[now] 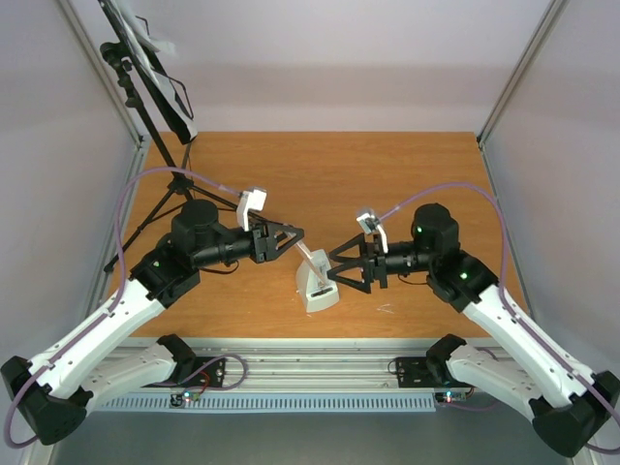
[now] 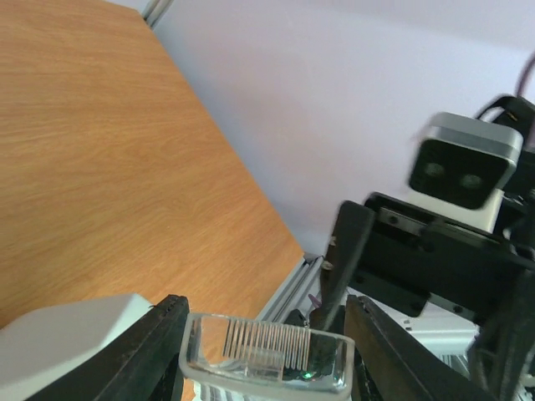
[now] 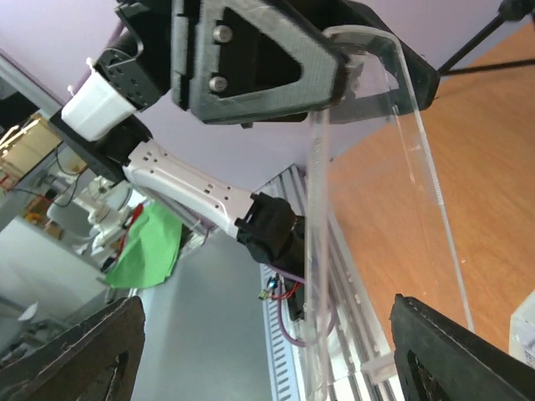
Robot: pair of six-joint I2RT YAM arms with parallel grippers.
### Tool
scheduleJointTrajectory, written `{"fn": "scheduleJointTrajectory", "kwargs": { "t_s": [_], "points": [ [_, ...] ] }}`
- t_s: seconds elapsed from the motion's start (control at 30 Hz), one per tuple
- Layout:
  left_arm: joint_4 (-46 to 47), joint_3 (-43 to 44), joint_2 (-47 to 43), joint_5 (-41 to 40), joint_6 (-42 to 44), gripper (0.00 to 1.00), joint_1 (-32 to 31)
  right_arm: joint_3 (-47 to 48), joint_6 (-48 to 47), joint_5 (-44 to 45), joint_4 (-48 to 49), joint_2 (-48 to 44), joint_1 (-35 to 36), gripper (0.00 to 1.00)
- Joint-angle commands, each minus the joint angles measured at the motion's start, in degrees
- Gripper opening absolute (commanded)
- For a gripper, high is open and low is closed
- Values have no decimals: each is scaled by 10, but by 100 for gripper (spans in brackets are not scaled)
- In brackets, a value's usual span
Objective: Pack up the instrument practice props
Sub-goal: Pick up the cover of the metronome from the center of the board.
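Note:
The pale wedge-shaped metronome (image 1: 318,291) stands on the wooden table (image 1: 387,174) near the front, between both arms. Its clear plastic cover (image 1: 310,262) is tilted above it. My left gripper (image 1: 298,235) is shut on the cover's upper end (image 2: 263,355), with both fingers (image 2: 155,351) pressed against its sides. My right gripper (image 1: 335,270) is open, its fingers (image 3: 468,351) spread wide just to the right of the cover (image 3: 418,167) without touching it. The black music stand (image 1: 145,87) with white sheet-music pages (image 1: 155,44) stands at the back left.
The stand's tripod legs (image 1: 160,199) spread over the table's left edge, close behind my left arm. An aluminium rail (image 1: 310,354) runs along the near edge. White enclosure walls close in the back and both sides. A small pale scrap (image 1: 386,309) lies near the front.

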Motion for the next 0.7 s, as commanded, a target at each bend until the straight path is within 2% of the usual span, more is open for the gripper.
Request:
{"fn": "scheduleJointTrajectory", "kwargs": {
  "t_s": [0.0, 0.13, 0.27, 0.4, 0.5, 0.67],
  "points": [
    [3, 7, -5, -38, -23, 40, -2, -33, -45, 70, 3, -75, 4, 83],
    [20, 1, -8, -53, -52, 40, -1, -102, -90, 197, 21, -162, 24, 83],
    [21, 7, -10, -56, -67, 40, 0, -169, -108, 261, 54, -238, 37, 81],
    [13, 16, -6, -57, -78, 40, 1, -197, -125, 311, 56, -265, 60, 77],
    [-2, 27, 4, -57, -78, 40, 1, -174, -138, 348, 26, -247, 76, 77],
    [-34, 40, 16, -67, -72, 40, 2, -37, -160, 432, -112, -142, 103, 73]
  ]
}}
